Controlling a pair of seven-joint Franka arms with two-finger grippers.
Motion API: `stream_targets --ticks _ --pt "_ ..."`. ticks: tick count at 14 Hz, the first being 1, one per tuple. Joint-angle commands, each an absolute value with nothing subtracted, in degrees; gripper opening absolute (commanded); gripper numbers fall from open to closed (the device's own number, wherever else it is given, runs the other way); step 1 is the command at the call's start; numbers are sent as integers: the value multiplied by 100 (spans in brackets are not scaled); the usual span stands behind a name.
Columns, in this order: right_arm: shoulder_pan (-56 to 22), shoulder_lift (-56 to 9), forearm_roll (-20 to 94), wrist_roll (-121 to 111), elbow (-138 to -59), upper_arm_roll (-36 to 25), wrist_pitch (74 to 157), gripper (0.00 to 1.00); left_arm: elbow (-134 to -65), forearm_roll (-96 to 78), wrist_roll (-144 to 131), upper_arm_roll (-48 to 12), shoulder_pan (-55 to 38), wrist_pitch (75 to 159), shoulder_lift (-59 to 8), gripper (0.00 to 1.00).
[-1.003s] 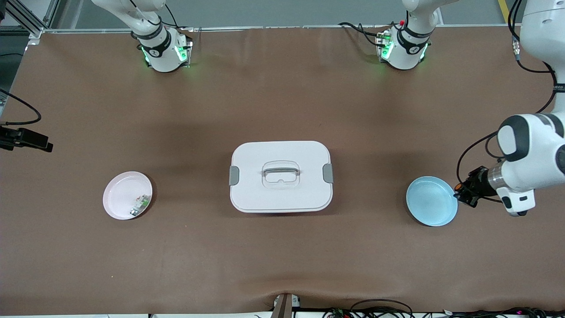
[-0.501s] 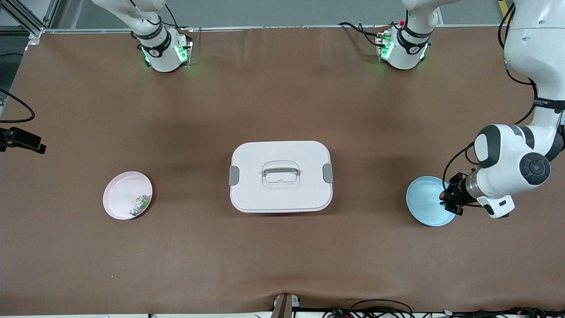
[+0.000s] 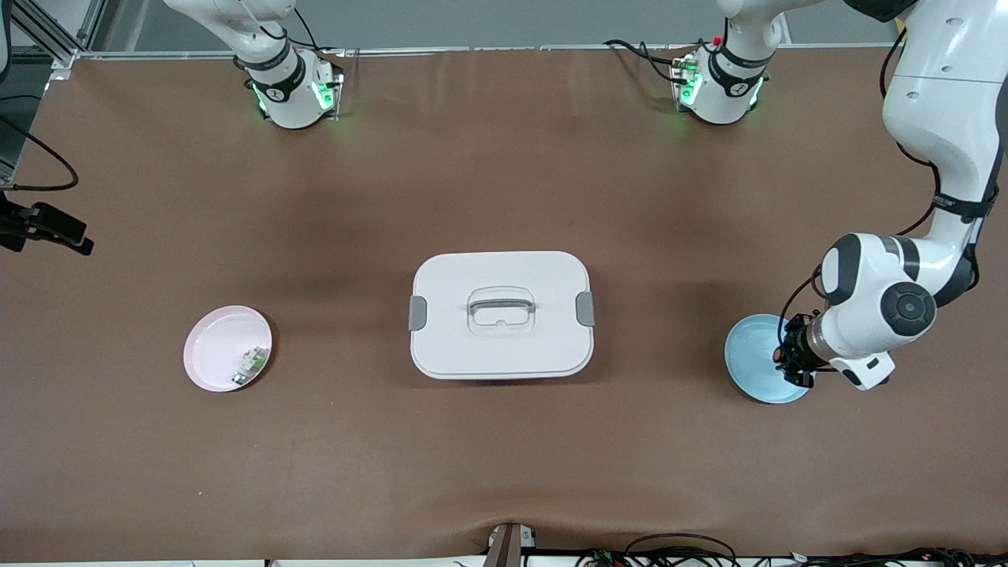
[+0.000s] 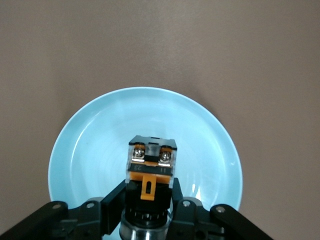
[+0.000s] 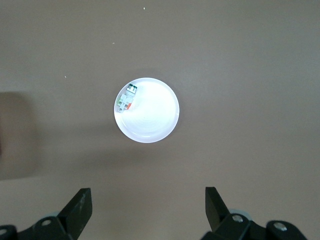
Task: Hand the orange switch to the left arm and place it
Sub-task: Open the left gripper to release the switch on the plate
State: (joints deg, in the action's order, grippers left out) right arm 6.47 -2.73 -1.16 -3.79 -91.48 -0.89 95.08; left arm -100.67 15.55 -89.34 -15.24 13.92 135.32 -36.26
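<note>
Now the left gripper (image 4: 148, 212), clamped on the orange switch (image 4: 151, 172), hangs over the blue plate (image 3: 752, 374) at the table's left-arm end. Lower gently before releasing. Right gripper (image 5: 148, 207) waits, jaws apart.

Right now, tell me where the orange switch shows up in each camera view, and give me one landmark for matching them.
Front view: orange switch in the left gripper, over the blue plate.
Left wrist view: switch clamped between the fingers, over the plate.
Right wrist view: not in it.
Shared landmark: the blue plate, in the front and left wrist views.
</note>
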Motion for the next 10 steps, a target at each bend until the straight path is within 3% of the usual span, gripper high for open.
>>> stream_targets --ticks 1,8,10 --pt "738 -167 -79 -281 -9037 18 9038 100 -10309 1749 -9176 -1529 1415 13781 -3656 12" --pt "641 -614 -53 -290 -8193 0 8377 100 -10371 1758 -9185 -1529 1424 13966 -3771 13" --pt "694 -659 9 -290 -8095 -17 8367 100 -10371 1854 -9185 -1538 1450 13966 -3762 18"
